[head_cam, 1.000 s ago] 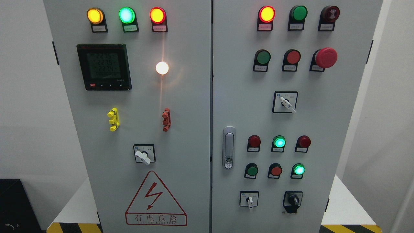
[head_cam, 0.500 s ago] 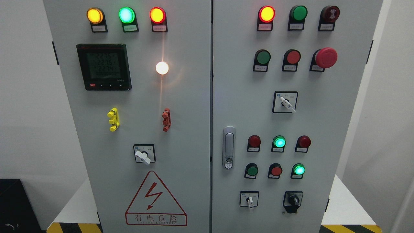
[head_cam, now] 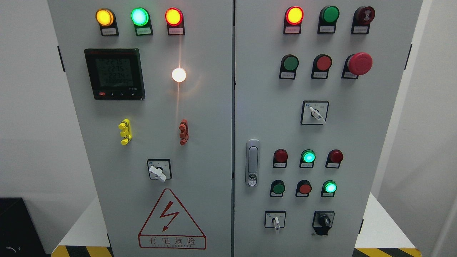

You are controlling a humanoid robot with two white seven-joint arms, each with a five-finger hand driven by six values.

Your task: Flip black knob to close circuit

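One black knob [head_cam: 324, 221] sits at the lower right of the grey cabinet's right door [head_cam: 339, 135], its grip near upright, tilted slightly left; neither robot hand is visible. The red warning triangle [head_cam: 172, 219] reads "有电危险"

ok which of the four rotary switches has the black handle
The black knob at the lower right of the right door; the other three rotary switches have white handles.

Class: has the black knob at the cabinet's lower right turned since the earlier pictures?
No. The black knob sits unchanged in its black plate, level with the white selector.
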